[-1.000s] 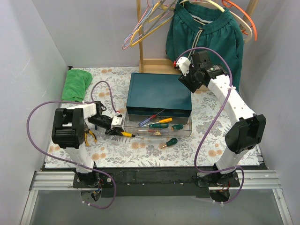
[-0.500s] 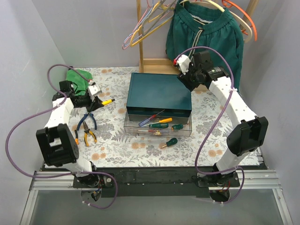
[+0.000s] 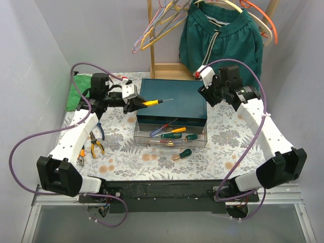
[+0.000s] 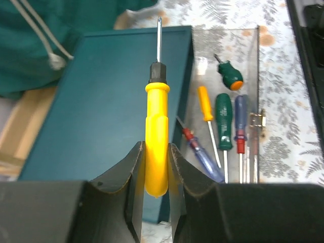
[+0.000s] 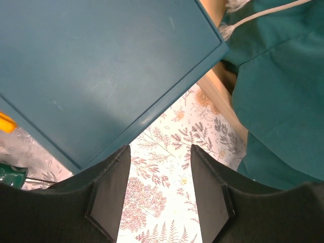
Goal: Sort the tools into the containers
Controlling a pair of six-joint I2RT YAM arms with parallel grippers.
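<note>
My left gripper (image 3: pixel 136 103) is shut on a yellow-handled screwdriver (image 3: pixel 152 102) and holds it above the left part of the dark teal box (image 3: pixel 172 101), tip pointing right; the left wrist view shows the handle (image 4: pixel 156 136) between the fingers. The clear drawer (image 3: pixel 144 138) stands pulled out in front of the box and holds several screwdrivers (image 3: pixel 169 131), also seen in the left wrist view (image 4: pixel 224 119). A green-handled screwdriver (image 3: pixel 183 154) lies on the cloth before the drawer. Orange-and-black pliers (image 3: pixel 94 146) lie at the left. My right gripper (image 3: pixel 205 92) is open and empty by the box's right rear corner (image 5: pixel 152 111).
A green folded cloth (image 3: pixel 76 96) lies at the back left, partly behind my left arm. Coloured hangers (image 3: pixel 157 23) and a green garment (image 3: pixel 223 40) hang on a wooden rack at the back. Grey walls close in both sides.
My left gripper has carried the yellow screwdriver from the table's left side up and right, over the box. My right gripper has shifted slightly near the box's rear corner.
</note>
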